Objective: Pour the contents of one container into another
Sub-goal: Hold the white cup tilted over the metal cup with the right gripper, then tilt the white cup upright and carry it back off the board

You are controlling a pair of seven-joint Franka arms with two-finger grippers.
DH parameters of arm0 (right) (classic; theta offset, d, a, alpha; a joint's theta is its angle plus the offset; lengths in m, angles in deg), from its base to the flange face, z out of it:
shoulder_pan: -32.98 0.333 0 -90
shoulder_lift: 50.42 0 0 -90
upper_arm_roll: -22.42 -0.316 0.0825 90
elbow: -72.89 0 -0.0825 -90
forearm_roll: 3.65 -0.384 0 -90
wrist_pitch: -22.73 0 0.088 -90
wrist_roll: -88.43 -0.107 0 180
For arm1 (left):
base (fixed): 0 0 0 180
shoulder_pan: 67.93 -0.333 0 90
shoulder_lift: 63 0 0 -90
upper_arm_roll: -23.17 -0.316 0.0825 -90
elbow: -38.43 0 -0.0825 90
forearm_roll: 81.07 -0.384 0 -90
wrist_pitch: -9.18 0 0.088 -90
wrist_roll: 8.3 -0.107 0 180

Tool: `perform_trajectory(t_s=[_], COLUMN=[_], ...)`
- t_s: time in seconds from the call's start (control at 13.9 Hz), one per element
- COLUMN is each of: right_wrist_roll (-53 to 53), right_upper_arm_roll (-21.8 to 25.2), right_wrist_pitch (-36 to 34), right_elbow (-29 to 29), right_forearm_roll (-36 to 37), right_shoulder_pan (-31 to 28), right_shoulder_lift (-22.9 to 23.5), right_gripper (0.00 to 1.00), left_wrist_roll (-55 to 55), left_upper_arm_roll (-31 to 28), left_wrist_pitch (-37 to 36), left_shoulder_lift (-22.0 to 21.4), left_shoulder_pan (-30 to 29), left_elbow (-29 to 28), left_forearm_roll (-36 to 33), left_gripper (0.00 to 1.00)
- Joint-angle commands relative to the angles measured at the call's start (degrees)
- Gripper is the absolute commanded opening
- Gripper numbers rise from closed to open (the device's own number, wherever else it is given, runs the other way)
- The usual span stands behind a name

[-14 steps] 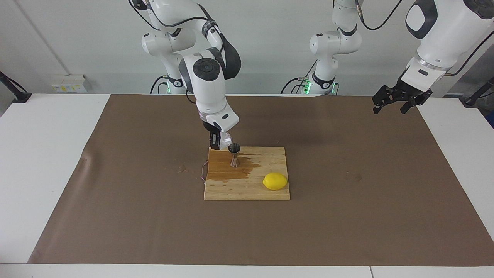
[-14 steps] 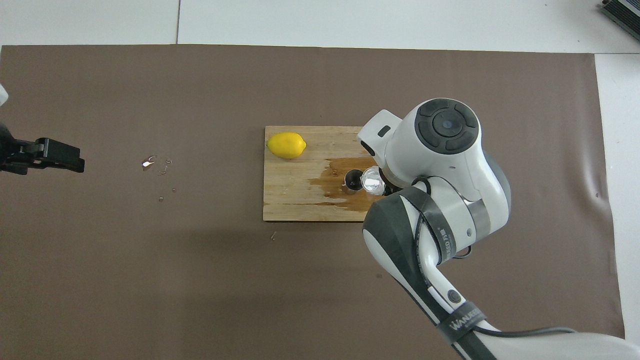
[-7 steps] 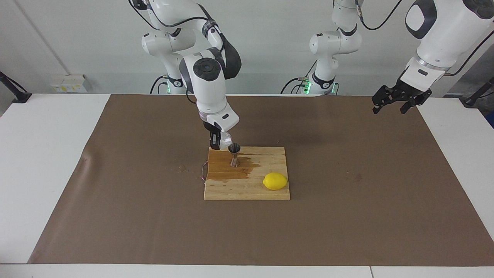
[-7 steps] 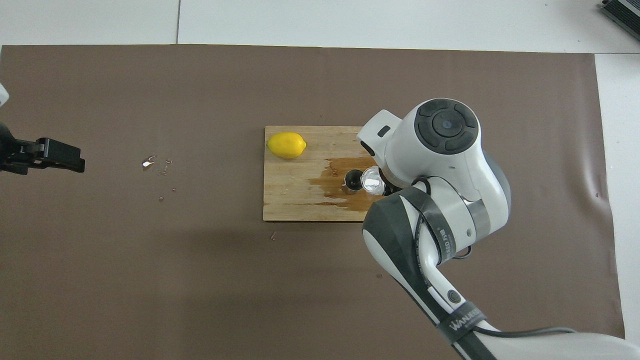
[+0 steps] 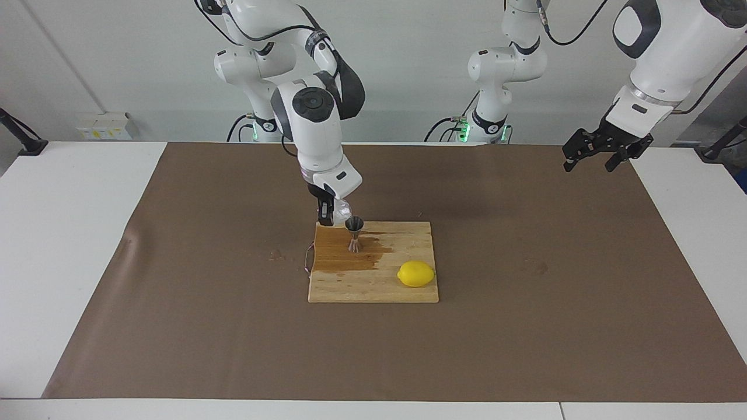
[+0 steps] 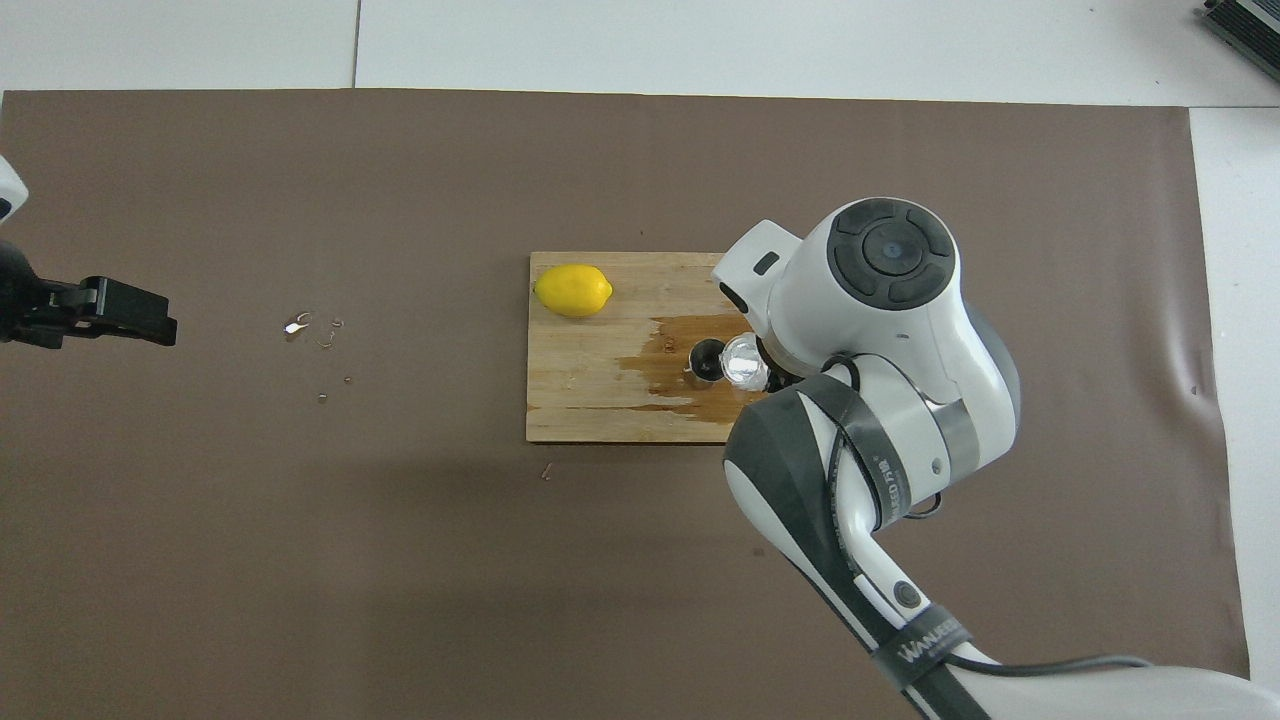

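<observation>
right arm (image 5: 315, 111) bent, cup (image 5: 341, 209) tilted over jigger (image 5: 354, 233)

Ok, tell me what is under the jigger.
The jigger stands on the wooden board, in a dark wet patch. Its foot covers the wood directly beneath.

We read this as a robotics lab: two white Franka arms (image 5: 315, 116) mounted at the 12 o'clock edge of a white worktop (image 5: 76, 233), brown paper mat (image 5: 525, 321) across it, bare white wall, cabling and green status lights at the arm bases, wall sockets (image 5: 105, 125) at 10 o'clock.
</observation>
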Motion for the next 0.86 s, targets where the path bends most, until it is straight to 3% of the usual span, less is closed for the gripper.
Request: perform_trajectory(t_s=[0.0, 0.43, 0.79], right_wrist_roll=[3.9, 11.5, 24.8], right_upper_arm_roll=[-0.4, -0.4, -0.4], right_wrist_pitch=[0.8, 3.0, 2.9], right_elbow=[1.4, 1.8, 2.3], right_forearm_roll=[-2.1, -9.3, -22.9], right_shoulder_pan=[-1.7, -4.6, -9.8], right_shoulder_lift=[-1.4, -1.5, -1.4], right_gripper=[0.47, 0.47, 0.46], left_wrist_roll=[0.0, 0.0, 0.0], left_upper_arm_roll=[-0.3, -0.3, -0.3], left_wrist_pitch=[-0.6, -0.9, -0.8], left_shoulder_lift=[-0.8, -0.9, -0.9], left_shoulder_pan=[0.3, 0.3, 0.3], left_elbow=[-0.3, -0.3, -0.3], left_forearm_roll=[-1.0, -1.0, -1.0], left_gripper=[1.0, 1.0, 1.0])
